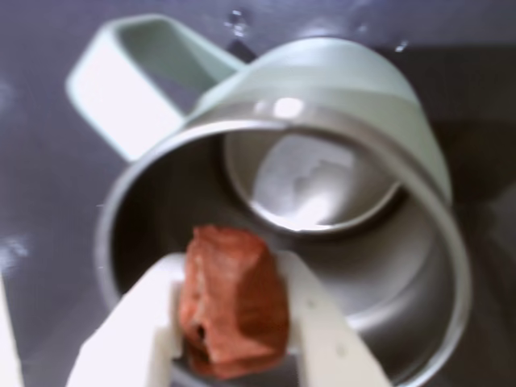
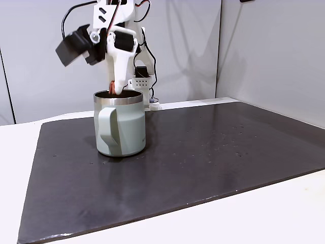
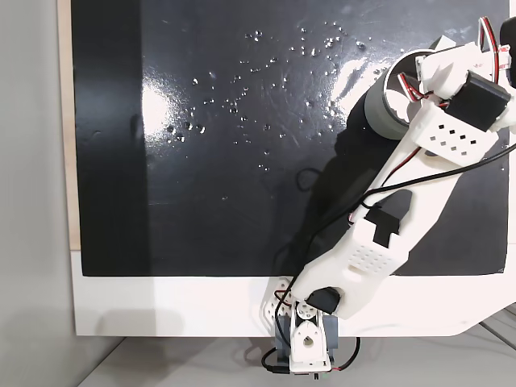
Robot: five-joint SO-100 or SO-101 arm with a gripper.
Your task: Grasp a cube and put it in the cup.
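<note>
1. Wrist view: the gripper (image 1: 234,322) sits at the bottom centre of the frame with its two white fingers (image 1: 133,330) pinching the cube (image 1: 234,302) from either side. So it's clamped on the cube, not spread.
2. The cube is reddish-orange with a rough, chipped-looking surface, and it hangs right over the cup (image 1: 403,121) mouth. The steel rim and the shiny bottom show behind it in the middle of the frame, and the green handle pokes out at the upper left.
3. In a fixed view from the side, the cup (image 2: 122,127) stands left of centre on the dark mat (image 2: 213,152), handle facing the camera. The gripper (image 2: 117,89) points down into the opening, a sliver of the cube (image 2: 112,86) showing just above the rim.
4. In the top-down fixed view the arm (image 3: 379,234) reaches to the upper right and covers most of the cup (image 3: 379,109).
5. My guess on handling: the cube looks tiny and light, probably a bit crumbly or foamy, so a side pinch across its middle like this seems right. Squeeze gently.
6. It should fall cleanly into the cup, since the opening is much wider than the cube. The cup looks heavy enough not to tip.
</note>
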